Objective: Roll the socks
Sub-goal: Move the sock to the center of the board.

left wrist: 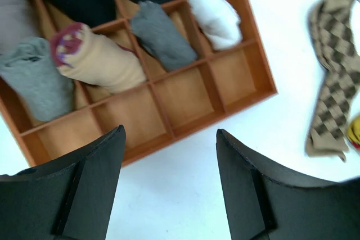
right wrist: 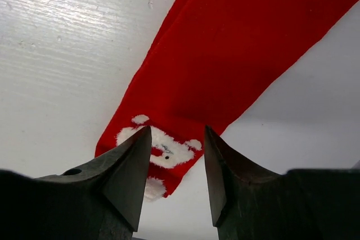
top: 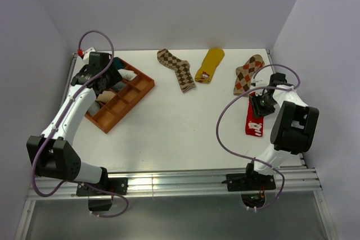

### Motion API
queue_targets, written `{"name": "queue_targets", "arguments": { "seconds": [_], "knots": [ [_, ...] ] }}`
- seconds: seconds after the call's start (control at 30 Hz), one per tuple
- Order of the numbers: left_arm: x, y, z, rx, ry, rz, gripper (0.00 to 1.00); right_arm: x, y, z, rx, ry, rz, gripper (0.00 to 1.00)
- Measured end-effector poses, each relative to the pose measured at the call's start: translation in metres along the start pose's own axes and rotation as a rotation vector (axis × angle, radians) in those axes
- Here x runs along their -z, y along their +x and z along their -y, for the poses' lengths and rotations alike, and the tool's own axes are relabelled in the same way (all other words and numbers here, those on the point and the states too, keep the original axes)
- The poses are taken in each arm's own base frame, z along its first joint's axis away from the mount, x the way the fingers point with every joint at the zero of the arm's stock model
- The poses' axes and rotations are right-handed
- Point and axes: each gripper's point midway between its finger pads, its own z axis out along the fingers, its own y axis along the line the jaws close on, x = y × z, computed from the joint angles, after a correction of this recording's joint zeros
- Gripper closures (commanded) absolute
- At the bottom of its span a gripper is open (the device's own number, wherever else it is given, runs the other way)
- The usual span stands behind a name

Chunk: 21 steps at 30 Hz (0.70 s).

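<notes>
The red sock [top: 254, 122] lay flat on the tabletop [top: 180, 122] at the right of the top view, its long axis running almost straight up and down the frame, the end with the white picture toward the bottom; the right gripper [top: 260, 105] hung over its upper half, so this arm was plainly the nearer one; the left gripper [top: 104, 82] was well apart from it, over the orange tray [top: 145, 86] at the upper left. In the right wrist view the red sock [right wrist: 236, 54] ran from lower left to upper right, its picture end showing in the gap of the right gripper [right wrist: 177, 133]; the jaws stood apart with a narrow gap and clamped nothing; whether the tips touched the fabric could not be told. The left gripper [left wrist: 169, 133] was spread wide and held nothing. The likely grasp was at the picture end, then a roll along the sock's length.
</notes>
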Motion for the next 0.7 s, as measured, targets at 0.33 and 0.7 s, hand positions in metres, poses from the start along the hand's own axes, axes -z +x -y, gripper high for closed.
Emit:
{"name": "queue_targets", "arguments": {
  "seconds": [0.33,0.7],
  "knots": [
    [0.019,0.017,0.029,-0.051,0.142,-0.006,0.30,-0.023,0.012,-0.008,0.083,0.052,-0.112,0.52],
    [0.021,0.026,0.036,-0.059,0.205,-0.027,0.31,-0.035,-0.017,-0.063,0.269,0.042,-0.209,0.52]
  ]
}}
